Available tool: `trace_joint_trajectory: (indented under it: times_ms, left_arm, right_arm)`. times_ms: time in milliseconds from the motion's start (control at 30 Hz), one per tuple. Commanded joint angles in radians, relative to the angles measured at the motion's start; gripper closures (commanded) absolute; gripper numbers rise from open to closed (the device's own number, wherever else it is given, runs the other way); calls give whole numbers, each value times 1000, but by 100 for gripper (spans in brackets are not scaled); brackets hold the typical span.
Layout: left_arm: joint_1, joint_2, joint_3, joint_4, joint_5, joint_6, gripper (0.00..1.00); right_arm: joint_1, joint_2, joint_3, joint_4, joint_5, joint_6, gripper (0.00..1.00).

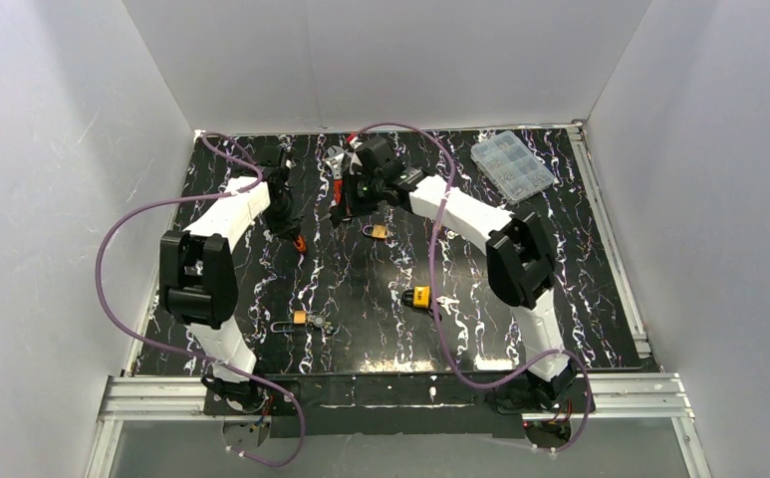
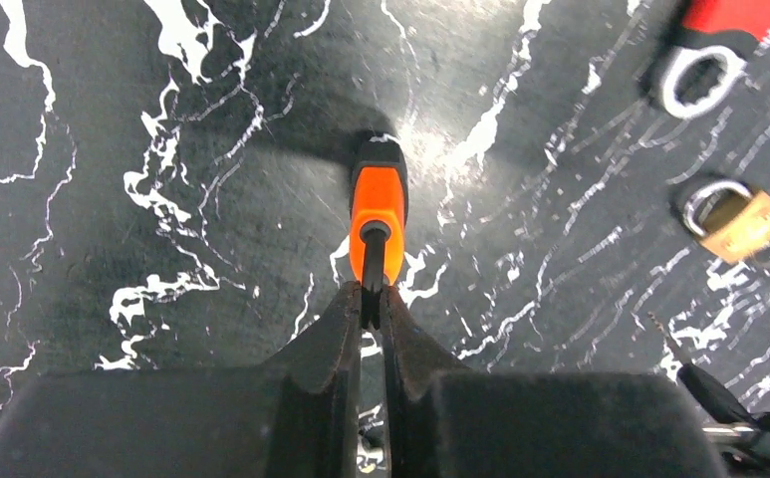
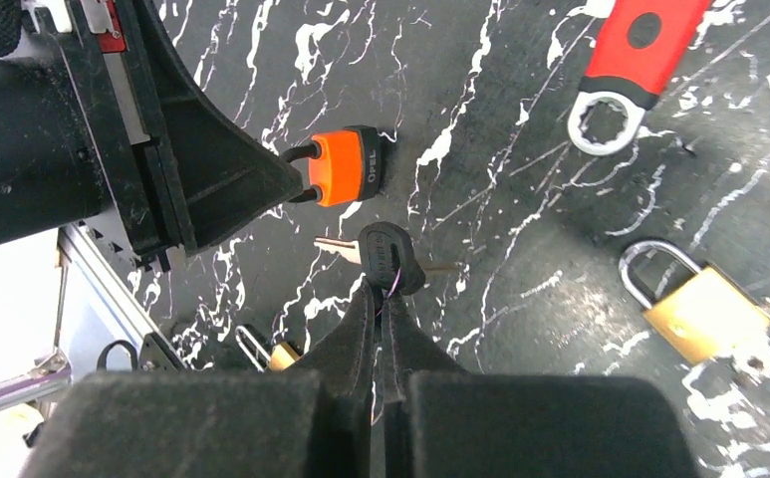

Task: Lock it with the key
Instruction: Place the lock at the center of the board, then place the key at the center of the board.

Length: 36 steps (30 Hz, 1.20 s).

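Note:
An orange padlock with a black base hangs from my left gripper, which is shut on its black shackle just above the marbled table. In the top view this padlock sits below the left gripper. My right gripper is shut on the black head of a key, whose silver blade points left. In the right wrist view the orange padlock lies just above the key, apart from it. The right gripper is right of the left one.
A brass padlock lies near the right gripper and shows in both wrist views. A red-handled wrench lies beyond. Two more padlocks lie nearer the arm bases. A clear parts box is at the back right.

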Motion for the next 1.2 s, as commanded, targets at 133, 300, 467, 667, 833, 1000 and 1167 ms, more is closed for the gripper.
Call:
trace_joint_trajectory:
  times_ms: [133,300,467,667,833,1000,1167]
  left_arm:
    - [22,41,61,-4,-12,0,94]
    - [26,28,74,-18,-5,9,78]
    - [28,-20,78,-32,6,27,58]
    - [28,-161,21,-17,33,42,38]
    - [28,-293,-56,10,122,51,21]
    - [26,-414,-138,36,203,59,8]
    - [25,-511,-187,39,266,63,2]
  right_arm:
    - [23,173,192,-61,-39,44,99]
    - [26,245,248,-45,-76,63,99]
    - [26,320,316,-27,-108,82,99]
    - [30,389,391,-25,-141,131,99]
    - [31,392,392,-29,-159,150,93]
    - [31,349,375,-6,-221,157,54]
    - [32,265,315,6,-245,136,43]
